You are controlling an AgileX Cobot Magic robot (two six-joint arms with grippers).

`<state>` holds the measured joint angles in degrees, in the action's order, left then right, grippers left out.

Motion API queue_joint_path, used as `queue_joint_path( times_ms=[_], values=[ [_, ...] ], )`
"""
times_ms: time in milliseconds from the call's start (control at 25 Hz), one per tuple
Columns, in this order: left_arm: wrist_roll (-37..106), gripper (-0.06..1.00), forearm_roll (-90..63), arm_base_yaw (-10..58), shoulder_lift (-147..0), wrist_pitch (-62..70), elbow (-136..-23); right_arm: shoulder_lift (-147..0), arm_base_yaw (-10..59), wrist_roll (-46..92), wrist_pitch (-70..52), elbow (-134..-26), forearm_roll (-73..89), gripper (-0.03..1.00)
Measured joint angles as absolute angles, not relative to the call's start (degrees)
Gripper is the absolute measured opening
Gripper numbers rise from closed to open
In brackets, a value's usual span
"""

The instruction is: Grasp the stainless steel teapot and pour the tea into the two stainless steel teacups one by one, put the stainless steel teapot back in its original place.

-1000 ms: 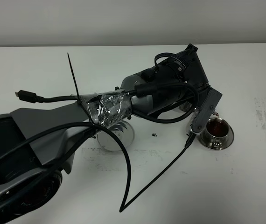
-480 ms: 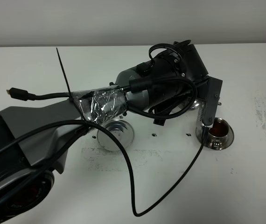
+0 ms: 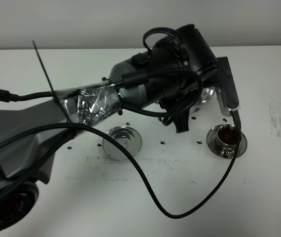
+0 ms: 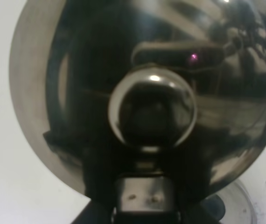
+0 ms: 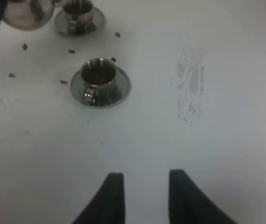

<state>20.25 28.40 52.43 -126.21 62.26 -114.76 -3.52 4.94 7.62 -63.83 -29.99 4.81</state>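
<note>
Under the left arm, centre-far on table point(image 3: 259, 197): teapot point(image 4: 147, 93), mostly hidden overhead; wrist cam shows lid + knob close up. Left gripper point(image 3: 214, 96) clamped on it, off the surface. Coaster plate point(image 3: 122, 141) bare, near-left of pot. Cup w/ reddish-brown tea point(image 3: 228, 134) on saucer, right of pot point(image 5: 99, 73); 2nd cup point(image 5: 78, 12) beyond. Right gripper point(image 5: 142, 198) holds nothing, fingers drawn narrow, well apart from cups.

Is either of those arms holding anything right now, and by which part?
The left gripper holds the steel teapot, apparently near its handle behind the lid knob, though the exact contact is hidden. The right gripper holds nothing.
</note>
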Motion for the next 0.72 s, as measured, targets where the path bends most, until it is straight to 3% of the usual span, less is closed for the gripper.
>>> queue_joint_path(
  times_ms=[720],
  values=[
    [12.0,0.17,17.9,51.3,-118.1,66.7,-115.2,-3.5,4.9,7.6,-63.8,-30.0,4.9,0.23]
  ],
)
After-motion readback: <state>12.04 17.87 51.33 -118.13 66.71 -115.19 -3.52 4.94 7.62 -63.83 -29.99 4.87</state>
